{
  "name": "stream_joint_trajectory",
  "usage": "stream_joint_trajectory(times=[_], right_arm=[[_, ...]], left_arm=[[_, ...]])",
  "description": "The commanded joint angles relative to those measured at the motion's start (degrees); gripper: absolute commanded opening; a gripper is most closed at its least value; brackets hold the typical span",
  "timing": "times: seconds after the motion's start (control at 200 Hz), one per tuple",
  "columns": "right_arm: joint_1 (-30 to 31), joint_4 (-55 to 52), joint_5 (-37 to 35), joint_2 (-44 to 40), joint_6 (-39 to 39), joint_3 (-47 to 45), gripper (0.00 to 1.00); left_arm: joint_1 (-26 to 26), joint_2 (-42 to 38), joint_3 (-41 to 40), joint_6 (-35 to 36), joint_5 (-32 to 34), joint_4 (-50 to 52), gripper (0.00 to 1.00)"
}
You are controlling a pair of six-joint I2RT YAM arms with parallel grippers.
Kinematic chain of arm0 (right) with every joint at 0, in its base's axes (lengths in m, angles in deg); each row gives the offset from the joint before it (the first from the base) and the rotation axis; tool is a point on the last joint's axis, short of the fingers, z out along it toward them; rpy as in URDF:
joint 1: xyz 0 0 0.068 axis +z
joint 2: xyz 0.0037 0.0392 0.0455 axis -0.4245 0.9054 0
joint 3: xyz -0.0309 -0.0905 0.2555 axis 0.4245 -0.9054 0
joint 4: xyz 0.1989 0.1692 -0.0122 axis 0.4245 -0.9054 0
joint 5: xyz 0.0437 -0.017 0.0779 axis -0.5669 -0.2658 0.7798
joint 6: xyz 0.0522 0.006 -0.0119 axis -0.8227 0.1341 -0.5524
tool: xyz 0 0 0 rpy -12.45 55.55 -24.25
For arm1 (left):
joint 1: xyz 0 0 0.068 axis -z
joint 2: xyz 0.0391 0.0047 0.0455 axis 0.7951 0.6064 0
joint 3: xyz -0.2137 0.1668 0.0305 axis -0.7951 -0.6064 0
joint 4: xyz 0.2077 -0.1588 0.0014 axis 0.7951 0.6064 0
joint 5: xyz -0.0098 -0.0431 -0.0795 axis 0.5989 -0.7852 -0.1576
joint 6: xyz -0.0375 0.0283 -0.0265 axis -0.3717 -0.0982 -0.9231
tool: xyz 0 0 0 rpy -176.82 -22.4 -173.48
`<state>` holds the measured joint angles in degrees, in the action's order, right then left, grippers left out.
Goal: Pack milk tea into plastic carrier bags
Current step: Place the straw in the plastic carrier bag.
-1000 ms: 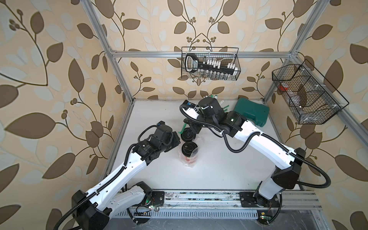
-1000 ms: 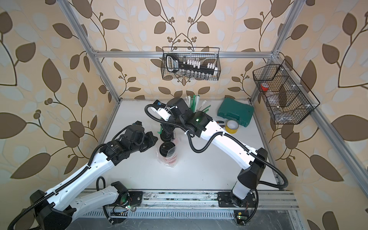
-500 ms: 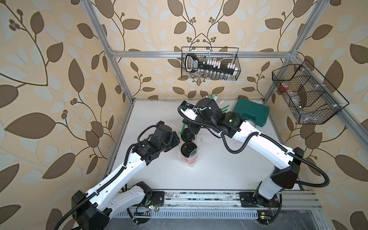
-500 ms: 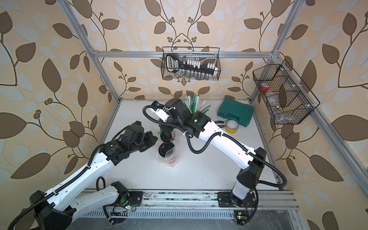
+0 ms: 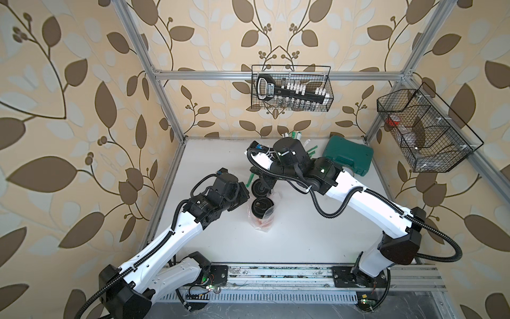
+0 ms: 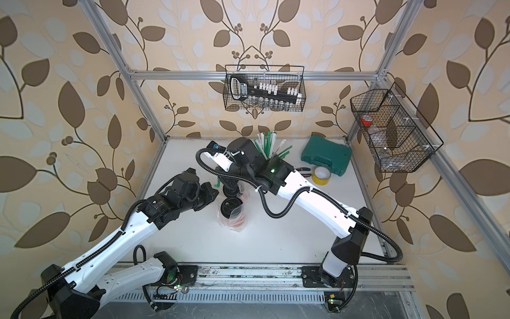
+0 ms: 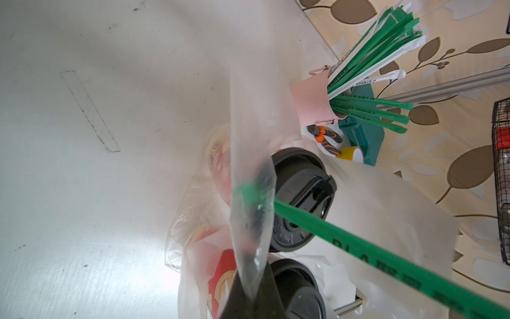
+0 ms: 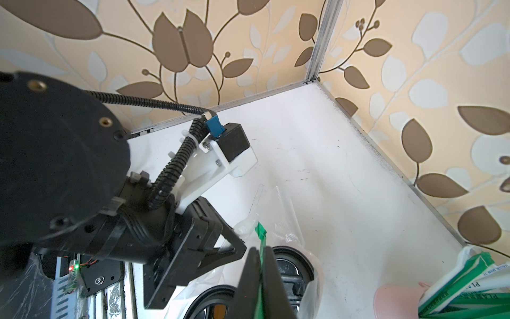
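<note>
1. Milk tea: you have two tall red paper cups with black domed plastic lids standing upright and close together near the middle of the white counter (image 5: 303,237). These are the nearer cup (image 5: 260,205) and, just behind it, the farther cup (image 5: 259,187).
2. Thin, crinkly transparent plastic bag (image 6: 234,221): in both top views it wraps the nearer cup. In the left wrist view its film (image 7: 248,110) rises on either side of both lids.
3. Left pincer (image 5: 244,193): just beside the two lids, it is clamped on a strip of the bag's film.
4. Right pincer (image 8: 259,254): it sits above the farther cup, and its jaws are pressed together on a green printed straw (image 7: 358,248). In the left wrist view the straw slants across one black lid, and its end sits behind the film strip.
5. Surroundings: toward the back right of the counter, apart from the bag, you can see:
   - a shorter pink cup (image 7: 311,105) of green-and-white straws
   - a green hard plastic case (image 5: 347,158)
   - a yellow tape roll (image 6: 321,175)
   - orange-handled pliers (image 7: 325,139)
6. Walls: one black wire basket (image 5: 291,88) hangs on the back wall, and a second wire basket (image 6: 394,129) hangs on the right wall.
</note>
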<state>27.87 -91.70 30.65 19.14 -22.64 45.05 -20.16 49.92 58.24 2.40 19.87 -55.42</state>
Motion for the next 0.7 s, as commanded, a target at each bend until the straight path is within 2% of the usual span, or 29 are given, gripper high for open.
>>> stream_joint_trajectory(times=[0.0,0.515,0.695], right_arm=[[0.1,-0.9,-2.8,1.7,0.1,-0.5,0.0],[0.0,-2.9,-9.4,3.9,1.9,0.6,0.0],[0.2,-2.4,-9.5,4.6,3.3,-0.3,0.0]], left_arm=[[-0.7,-1.0,0.3,-0.4,0.2,-1.1,0.0],[-0.7,-0.9,0.9,-0.4,0.6,-0.9,0.0],[-0.7,-0.7,0.8,-0.7,0.5,-1.0,0.0]])
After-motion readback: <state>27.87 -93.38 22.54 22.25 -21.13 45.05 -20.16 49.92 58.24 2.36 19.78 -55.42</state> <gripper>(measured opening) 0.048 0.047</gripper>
